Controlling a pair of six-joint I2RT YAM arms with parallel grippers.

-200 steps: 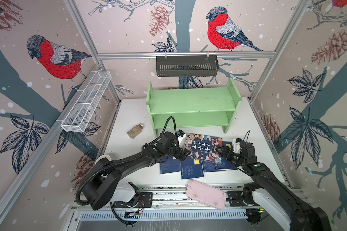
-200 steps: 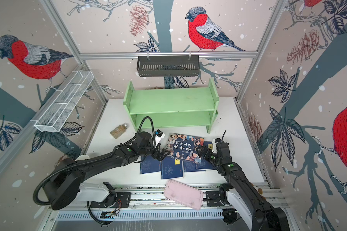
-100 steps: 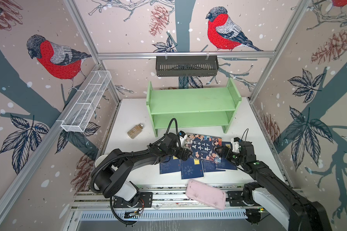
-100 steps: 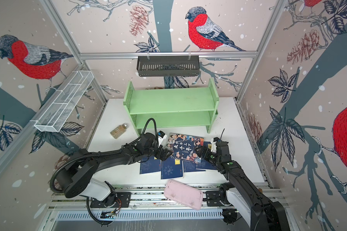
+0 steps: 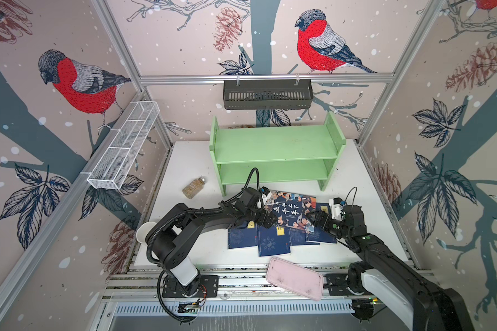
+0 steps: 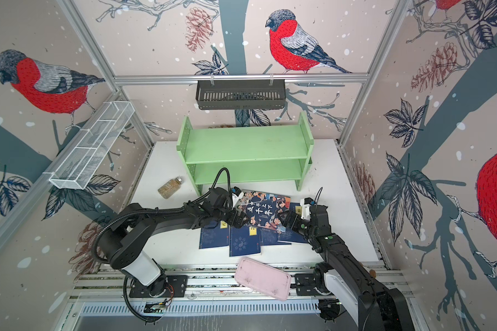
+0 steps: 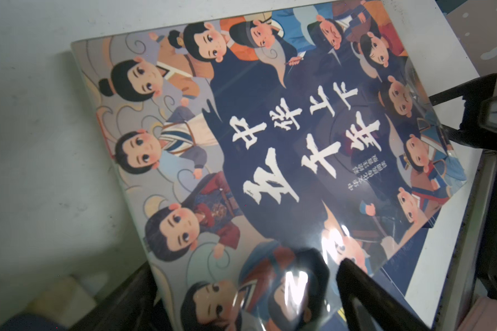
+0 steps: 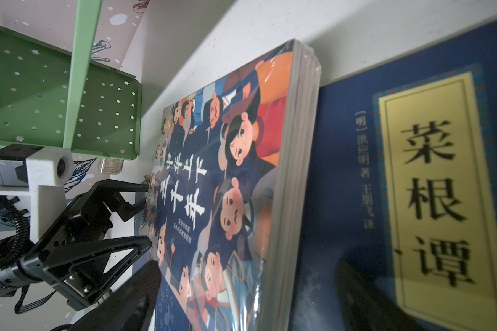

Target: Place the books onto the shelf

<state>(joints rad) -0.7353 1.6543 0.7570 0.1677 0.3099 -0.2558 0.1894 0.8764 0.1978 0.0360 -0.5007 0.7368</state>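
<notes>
The large cartoon book (image 5: 291,210) (image 6: 266,210) lies tilted on top of several navy-blue books (image 5: 270,243) (image 6: 241,243) fanned out on the white table. My left gripper (image 5: 266,220) (image 7: 250,298) is open at the book's left edge, with the glossy cover between its fingers (image 7: 370,295). My right gripper (image 5: 316,219) (image 8: 247,298) is open at the book's right edge. One finger (image 8: 127,301) is over the cover and the other over a navy book with a yellow label (image 8: 428,186). The green shelf (image 5: 276,143) (image 6: 244,143) stands empty behind.
A small jar (image 5: 193,187) lies left of the shelf. A pink tray (image 5: 294,278) rests on the front rail. On the back wall hangs a black slotted basket (image 5: 267,94), and on the left wall a white wire basket (image 5: 124,146). A white cup (image 5: 142,232) sits by the left arm.
The left arm has folded its elbow back while its gripper slid a little right onto the cartoon book's edge. The right gripper has barely moved at the book's right edge.
</notes>
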